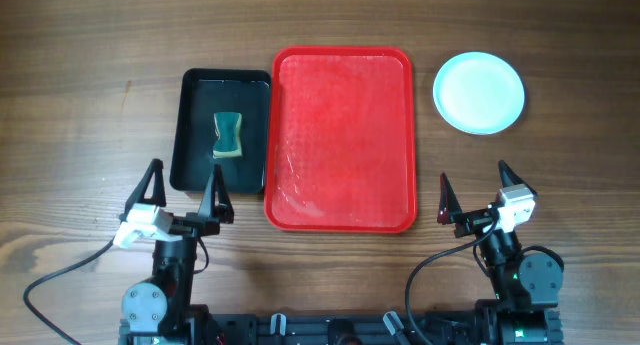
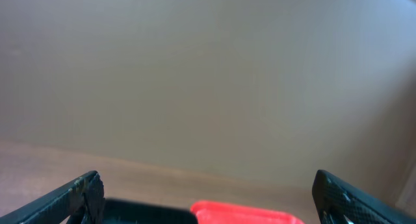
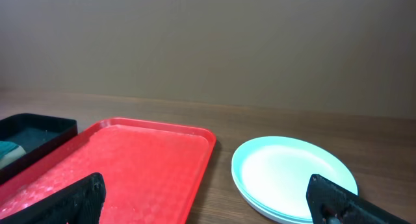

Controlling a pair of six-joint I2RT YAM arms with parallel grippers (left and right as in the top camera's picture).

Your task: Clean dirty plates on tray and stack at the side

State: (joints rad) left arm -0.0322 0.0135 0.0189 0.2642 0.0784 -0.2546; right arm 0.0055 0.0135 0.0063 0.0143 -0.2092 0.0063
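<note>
evidently the plates (image 1: pixel 479 92) sit stacked on the desk (image 1: pixel 80 105) right of the red tray (image 1: pixel 341 138), which lies bare, so the left gripper (image 1: pixel 184 175) is moving and the right gripper (image 1: pixel 474 175) waits at the near edge, both with fingers (image 1: pixel 152 181) spread wide and empty, the sponge (image 1: pixel 229 135) parked in the black tray (image 1: pixel 195 135)

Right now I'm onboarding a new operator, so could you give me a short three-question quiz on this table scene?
1. True or false: a plate lies on the large red rectangular plastic tray.
2. The stack of round pale aqua plates sits: A) left of the red tray, B) right of it, C) on it.
3. What lies in the smaller black rectangular tray?

Key: 1 false; 2 B; 3 a green sponge.
</note>
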